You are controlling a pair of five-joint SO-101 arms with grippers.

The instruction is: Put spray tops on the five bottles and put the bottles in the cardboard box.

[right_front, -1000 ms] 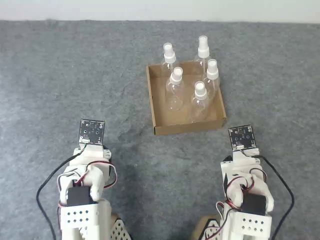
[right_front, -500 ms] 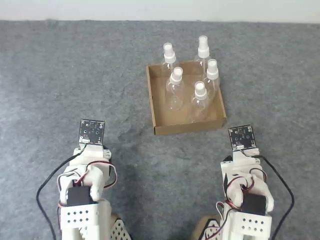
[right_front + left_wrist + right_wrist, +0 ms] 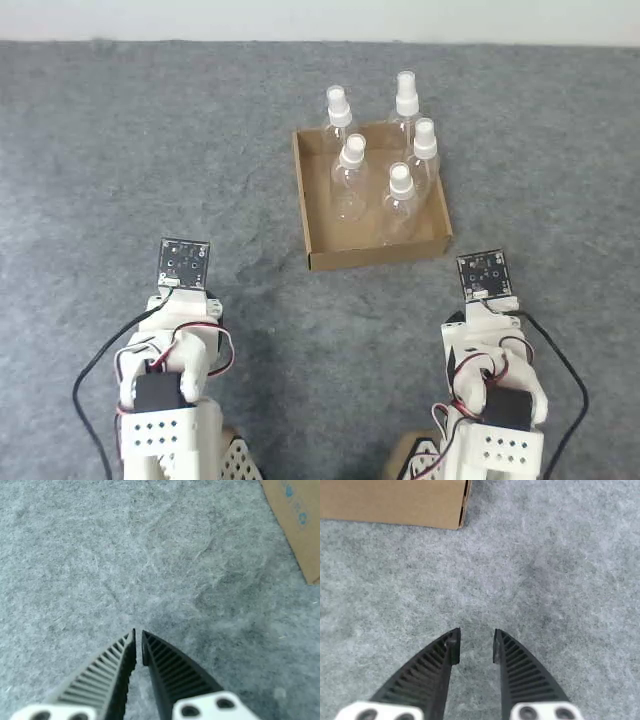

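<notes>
Risk centres on the two rear bottles (image 3: 338, 122): they stand at the far wall of the box (image 3: 375, 257), and the views do not settle whether they sit inside it or just behind. A corrective reach over the three nearer bottles, which stand inside, could topple these tall, light items.

Count: five bottles, five spray tops (image 3: 352, 150), one box, two arms.

The left end effector (image 3: 138, 632) is pressed together and empty. The right end effector (image 3: 476, 632) is slightly spread and empty. Both hang over the desk (image 3: 150, 130), short of the box.
</notes>
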